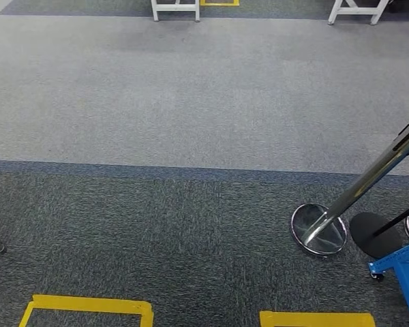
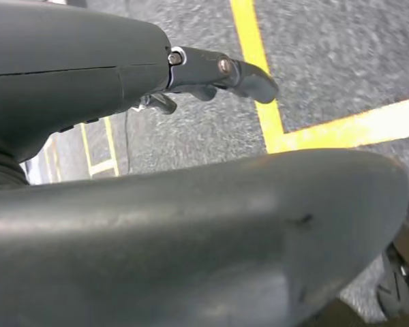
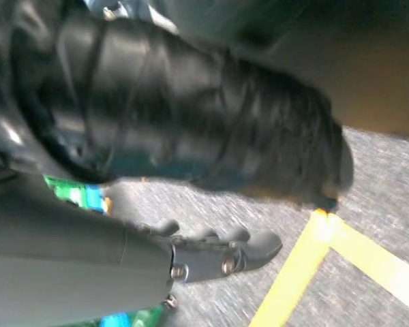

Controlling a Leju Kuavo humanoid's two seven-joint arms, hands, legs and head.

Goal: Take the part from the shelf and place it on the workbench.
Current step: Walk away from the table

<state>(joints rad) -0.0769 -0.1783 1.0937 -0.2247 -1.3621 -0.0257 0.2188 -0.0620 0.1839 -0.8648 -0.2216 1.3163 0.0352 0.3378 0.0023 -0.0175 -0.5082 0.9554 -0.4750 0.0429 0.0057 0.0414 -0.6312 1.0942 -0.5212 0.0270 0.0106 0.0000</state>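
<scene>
Stanchion base [image 1: 319,230] on carpet at right, cart [image 1: 404,269] just beside it

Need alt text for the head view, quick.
Carpeted floor, light grey beyond a dark grey band, with yellow tape outlines at the near edge. A tilted chrome stanchion post and a blue cart corner stand at right.

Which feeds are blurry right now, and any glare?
Head view: sharp, evenly lit; the chrome stanchion base mirrors the ceiling light, a mild glare. Left wrist view: the left hand is fairly crisp, while the grey thumb up close is soft. Right wrist view: motion-smeared dark shape across the frame; the right hand and yellow floor tape are softer.
</scene>
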